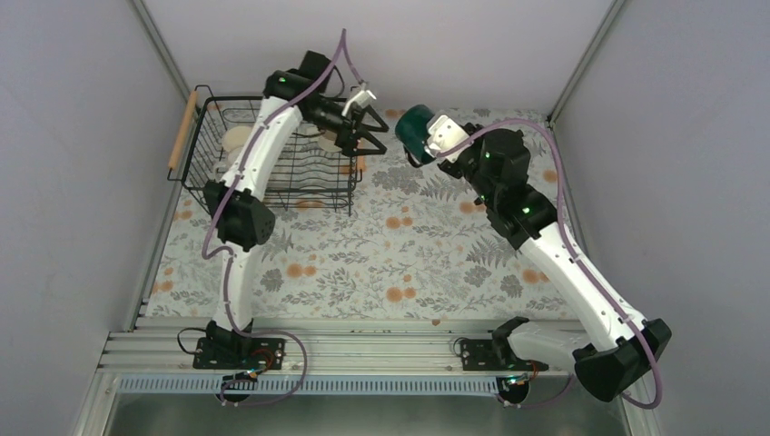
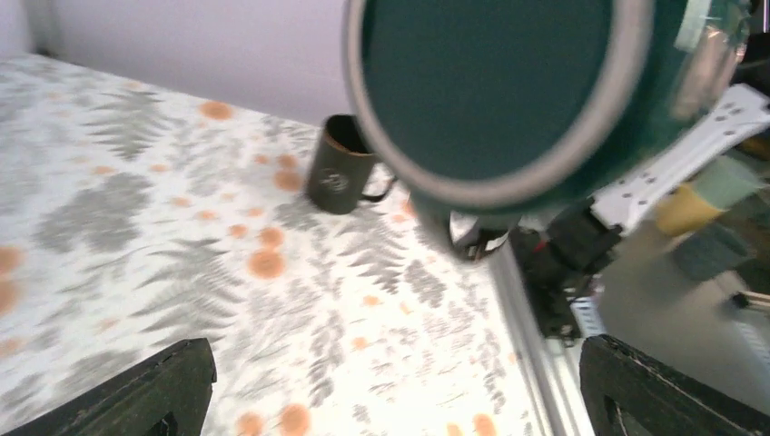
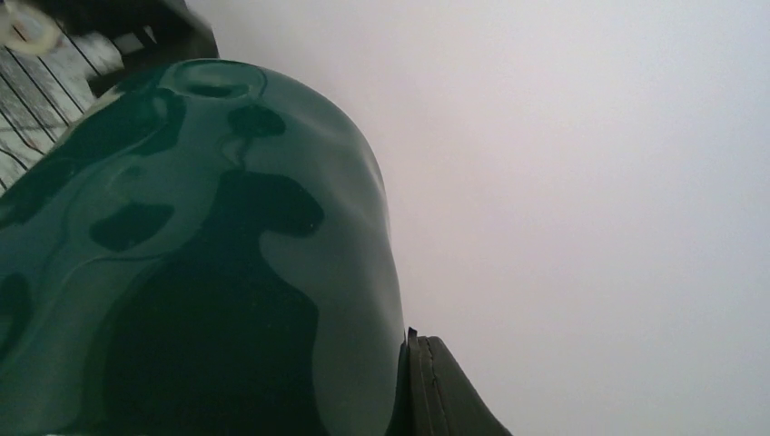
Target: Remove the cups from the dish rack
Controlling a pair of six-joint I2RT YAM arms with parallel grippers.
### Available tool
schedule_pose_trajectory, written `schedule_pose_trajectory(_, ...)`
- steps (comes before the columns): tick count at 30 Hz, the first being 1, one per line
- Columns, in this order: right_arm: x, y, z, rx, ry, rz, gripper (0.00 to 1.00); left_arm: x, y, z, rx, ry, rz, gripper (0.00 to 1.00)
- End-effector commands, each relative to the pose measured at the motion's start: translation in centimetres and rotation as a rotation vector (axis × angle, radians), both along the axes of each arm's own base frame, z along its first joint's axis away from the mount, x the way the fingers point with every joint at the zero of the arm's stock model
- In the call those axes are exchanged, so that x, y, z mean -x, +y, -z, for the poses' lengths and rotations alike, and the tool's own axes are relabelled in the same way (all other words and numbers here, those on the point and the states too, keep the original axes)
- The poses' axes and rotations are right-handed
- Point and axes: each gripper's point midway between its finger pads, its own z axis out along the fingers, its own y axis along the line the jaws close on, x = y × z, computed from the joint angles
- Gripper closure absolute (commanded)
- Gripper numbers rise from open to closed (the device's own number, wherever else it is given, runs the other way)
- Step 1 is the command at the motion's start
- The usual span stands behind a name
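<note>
The right gripper pinched the dark green mug aloft at far centre, right of the dish rack; the left gripper gaped between them; a dark grey mug stood upright on the table.

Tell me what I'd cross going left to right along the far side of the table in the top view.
wooden handle → dish rack → left gripper, open at the rack's right edge → dark green cup, held off the table → right gripper clamped on it
</note>
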Motion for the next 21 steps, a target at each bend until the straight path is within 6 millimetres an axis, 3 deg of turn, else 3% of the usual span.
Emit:
schedule_pose_trajectory(1, -1.4, -2.6, -1.9, -0.008, -0.052, 0.077, 0.96, -2.2, 4.1, -3.1, -0.056, -0.228, -0.126, 0.00)
schedule_pose_trajectory(4, -3.6, -4.1, 0.9, 0.049, 0.071, 0.105, 0.96, -4.6, 6.5, -2.9, -0.190, -0.380, -0.243, 0.00)
schedule_pose_trajectory(9, -7.5, -8.6, 6.9, 0.169, 0.355, 0.187, 0.96, -9.9, 11.4, -3.1, -0.401, -0.622, -0.525, 0.00)
schedule_pose_trajectory(11, -8.8, -10.2, 8.0, 0.197, 0.439, 0.207, 0.96, -12.7, 13.8, -4.0, -0.480, -0.748, -0.682, 0.00)
schedule_pose_trajectory(14, -10.6, -12.3, 11.9, 0.236, 0.623, 0.227, 0.96, -15.8, 17.9, -4.5, -0.639, -0.872, -0.887, 0.00)
schedule_pose_trajectory(17, -11.6, -14.4, 16.2, 0.278, 0.815, 0.241, 0.96, -18.3, 21.9, -5.7, -0.752, -0.935, -1.095, 0.00)
schedule_pose_trajectory(21, -12.1, -17.0, 20.7, 0.311, 1.021, 0.284, 0.96, -19.9, 25.4, -6.6, -0.777, -0.947, -1.225, 0.00)
